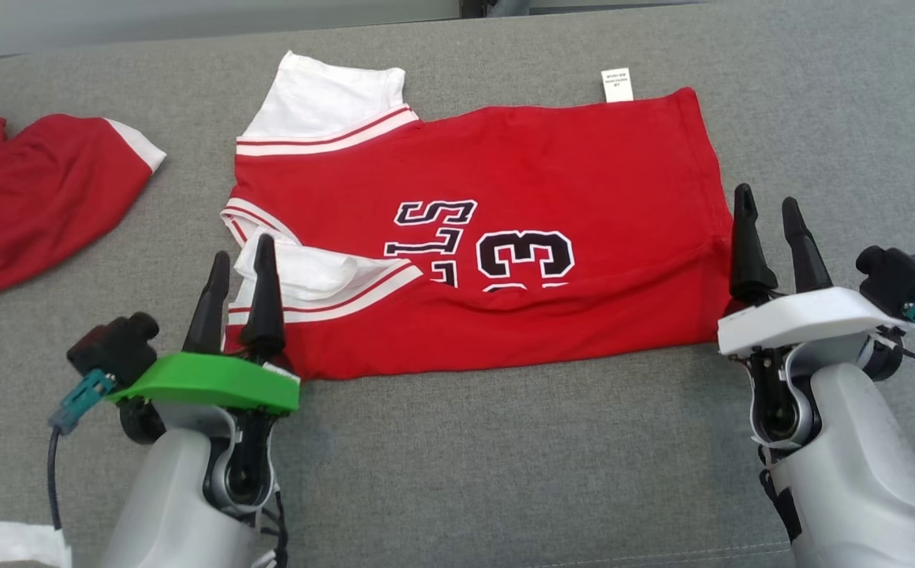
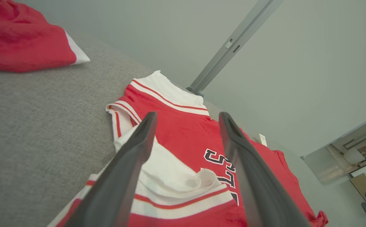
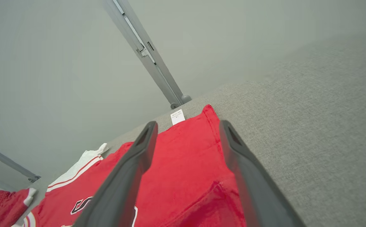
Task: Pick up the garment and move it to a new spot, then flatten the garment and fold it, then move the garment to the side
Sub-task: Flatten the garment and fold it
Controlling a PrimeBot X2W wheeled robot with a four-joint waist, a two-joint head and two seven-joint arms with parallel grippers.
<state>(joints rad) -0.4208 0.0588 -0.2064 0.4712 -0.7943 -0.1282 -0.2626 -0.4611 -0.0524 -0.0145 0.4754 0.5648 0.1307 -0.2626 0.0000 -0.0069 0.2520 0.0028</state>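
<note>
The garment (image 1: 505, 229) is a red shirt with white sleeves and dark lettering, lying on the grey cushion with its near edge folded up over the print. My left gripper (image 1: 240, 256) stands open over the shirt's near left corner, above the white sleeve (image 2: 170, 176). At the shirt's near right corner my right gripper (image 1: 769, 209) is also open, with the red hem (image 3: 214, 138) beside its fingers and nothing held. A white label (image 1: 617, 84) pokes out at the far edge.
A second red garment (image 1: 31, 189) with a white cuff lies bunched at the far left. A white cloth (image 1: 8, 544) sits at the near left corner. The grey cushion (image 1: 505, 457) stretches bare in front of the shirt. A wall with a grey rail (image 3: 145, 53) rises behind.
</note>
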